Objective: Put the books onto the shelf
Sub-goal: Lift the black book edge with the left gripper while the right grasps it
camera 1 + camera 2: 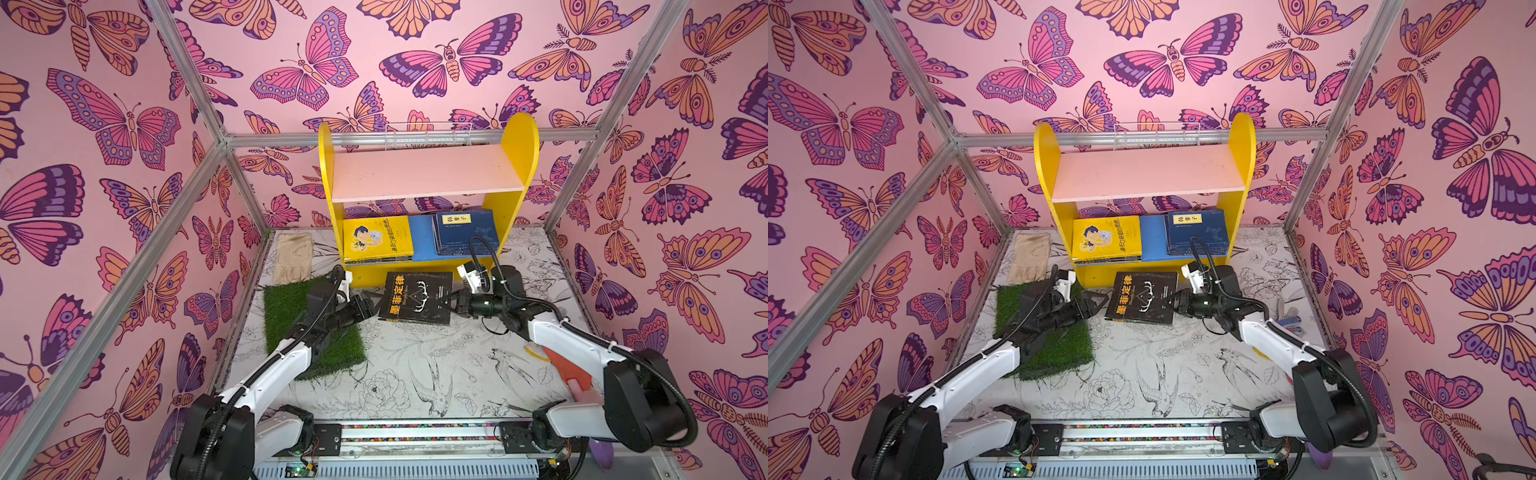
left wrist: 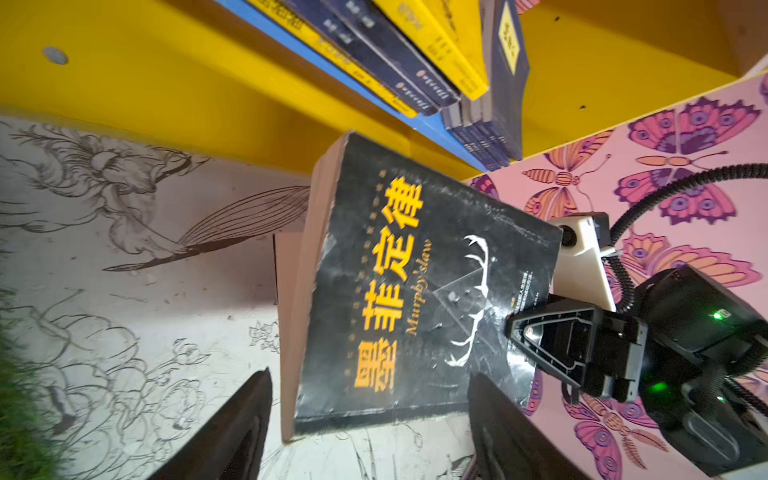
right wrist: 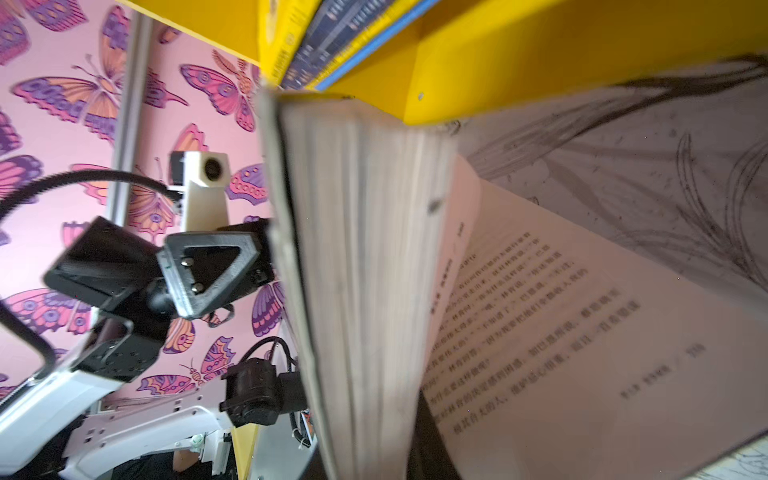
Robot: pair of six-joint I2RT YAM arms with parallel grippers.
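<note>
While the white table, printed with black line drawings of birds and flowers, spreads beneath both pincers, the small two-tier shelf stands on it just beyond them, with rounded yellow side panels, a pale pink upper board and a blue lower board. Under the left arm, behind its pincer, lies a square of green artificial turf.

Between the two pincers sits the thick black paperback with orange characters and a white antler drawing. It is in front of the shelf, not on it, with its far edge right at the shelf's yellow base.

On the blue lower board, beyond the left pincer, a bright yellow paperback lies flat on top of a short stack. Beyond the right pincer, navy paperbacks lie flat in a second stack, the top one bearing a yellow title label. A strip of bare blue board separates the two stacks.

A flat beige glove lies past the turf, to the outer side of the left pincer.

The right pincer is clenched on the black paperback's right edge. In the right wrist view the block of pages is held up while one lower leaf hangs open toward the table.

The left pincer is released. Its fingers stand wide apart at the book's opposite edge, and I cannot tell whether they touch it.
</note>
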